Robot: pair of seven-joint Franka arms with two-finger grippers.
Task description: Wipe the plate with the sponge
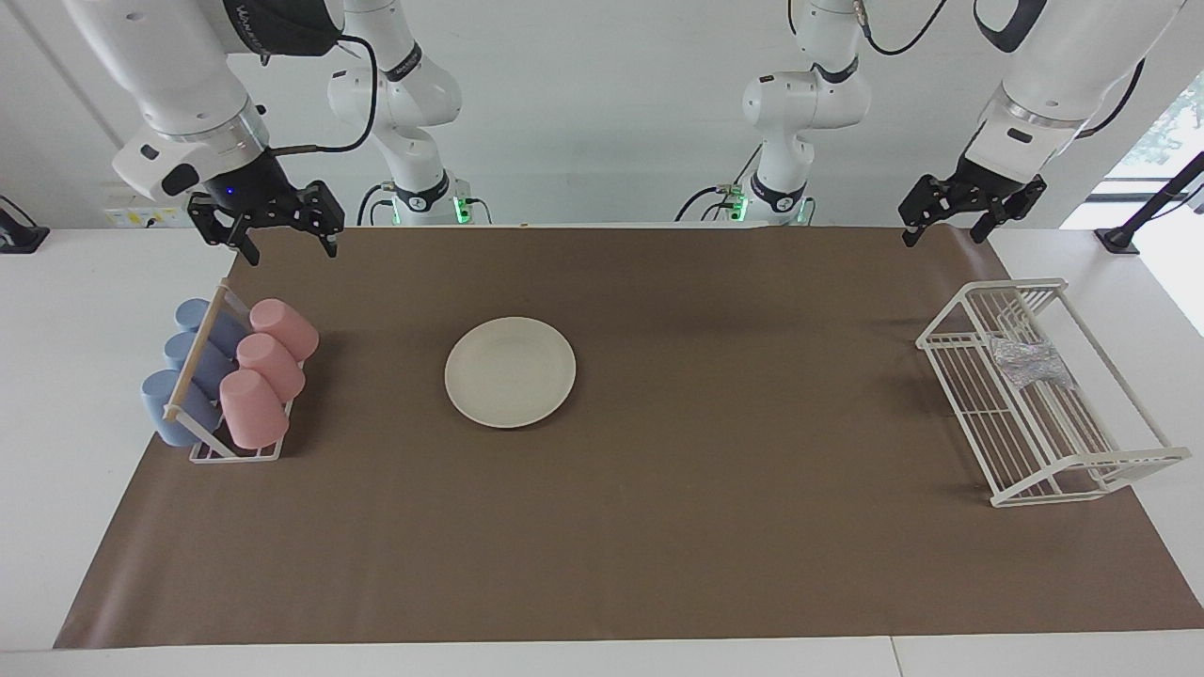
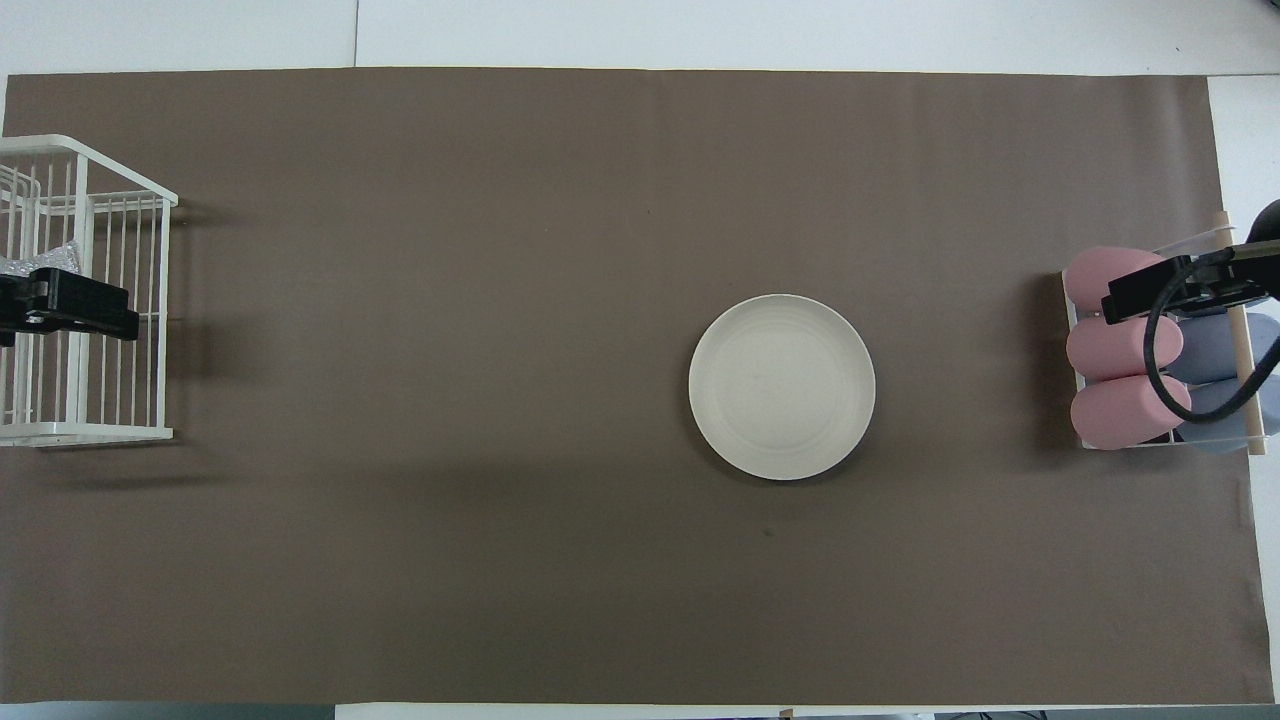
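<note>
Hidden parts: in the overhead view the left gripper covers most of the sponge, and the wire basket is cut off by the picture's edge. There the right gripper also covers part of the cups, and only its tip shows.
Sponge: it lies inside the wire basket, on the basket's floor, in the part nearer to the robots; the facing view shows it as a silvery, glittery pad.
Wire basket: white, at the left arm's end of the table, well apart from the plate; only the sponge is seen in it.
Plate: the cream-white plate lies flat on the brown mat, between the basket and the cup rack, closer to the rack; nothing is on it.
Cup rack: the rack stands at the right arm's end, near the plate; it holds three pink cups on the side toward the plate and three blue cups on the side away from it, all lying tilted.
Left gripper: raised, fingers apart, holding nothing, over the mat's edge just beside the basket.
Right gripper: raised, fingers apart, holding nothing, over the mat's edge near the cup rack.
</note>
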